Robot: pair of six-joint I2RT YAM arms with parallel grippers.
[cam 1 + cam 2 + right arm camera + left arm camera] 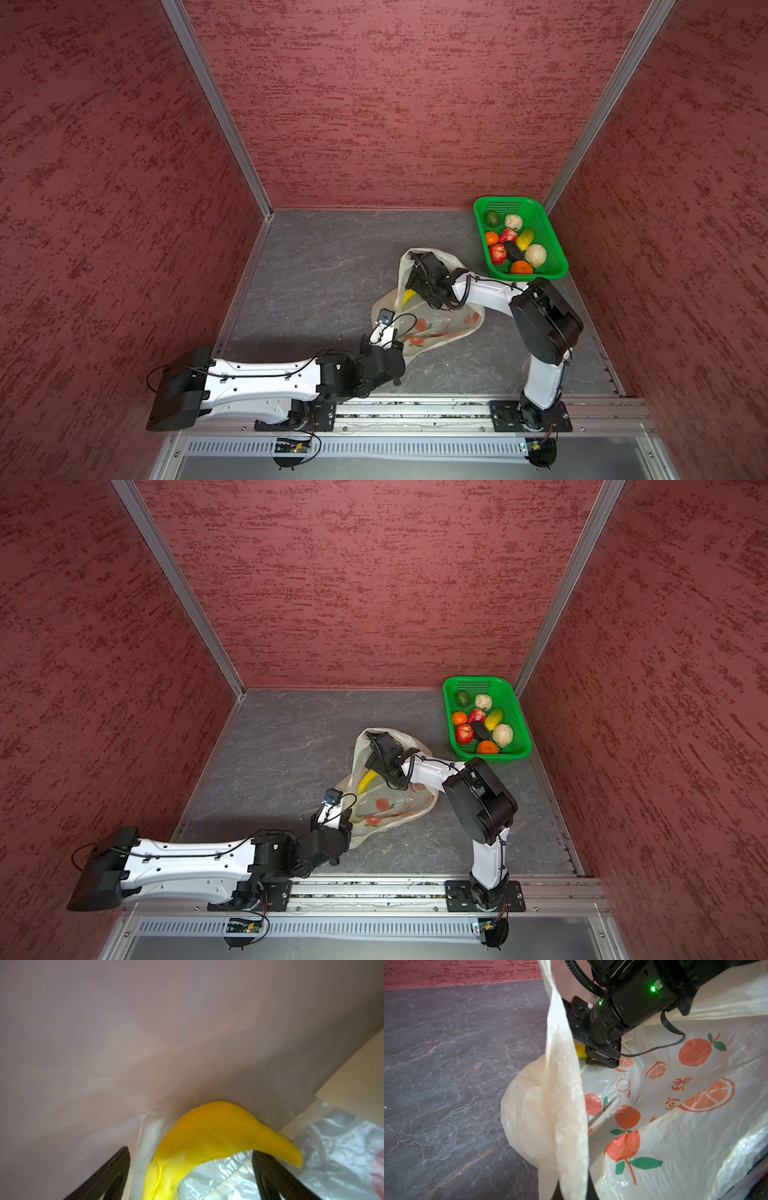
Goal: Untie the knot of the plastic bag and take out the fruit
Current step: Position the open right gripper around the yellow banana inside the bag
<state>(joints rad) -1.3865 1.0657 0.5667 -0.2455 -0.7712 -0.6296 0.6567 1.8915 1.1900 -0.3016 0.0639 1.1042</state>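
Right gripper (189, 1150) is inside the bag (685, 1126), jaws wide astride the banana (207, 1132). I see the bag wall crowding one finger (112, 1172); closing may pinch it with the fruit. Left gripper (395, 348) is clamped on the bag. A slip there collapses the mouth.

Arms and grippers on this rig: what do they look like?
Both the left arm and right arm have white shells, black joints and thin black cables clipped along them. The right wrist has a coiled black cable and green lights. The right gripper has black fingers.
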